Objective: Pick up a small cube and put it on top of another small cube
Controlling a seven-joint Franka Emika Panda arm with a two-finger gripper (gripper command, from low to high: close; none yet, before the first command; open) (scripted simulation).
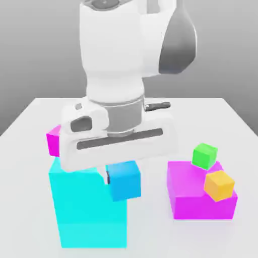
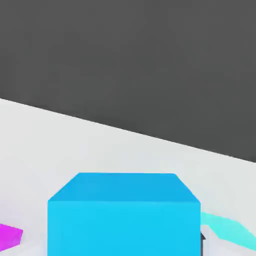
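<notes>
The small sky-blue cube (image 1: 124,181) hangs right under my hand, with my gripper (image 1: 122,174) shut on it; one dark fingertip (image 1: 107,177) shows at its side nearest the exterior view's left. In the hand view the same cube (image 2: 124,215) sits close up between the jaws. A small green cube (image 1: 204,155) and a small orange cube (image 1: 219,185) sit on a magenta block (image 1: 194,204) at the exterior view's right. The held cube is about a cube's width to the left of that block.
A tall, pale cyan block (image 1: 88,209) stands directly beside the held cube at the exterior view's left, its edge (image 2: 227,231) also in the hand view. A magenta cube (image 1: 53,140) sits behind it. All rest on a white table (image 1: 151,221).
</notes>
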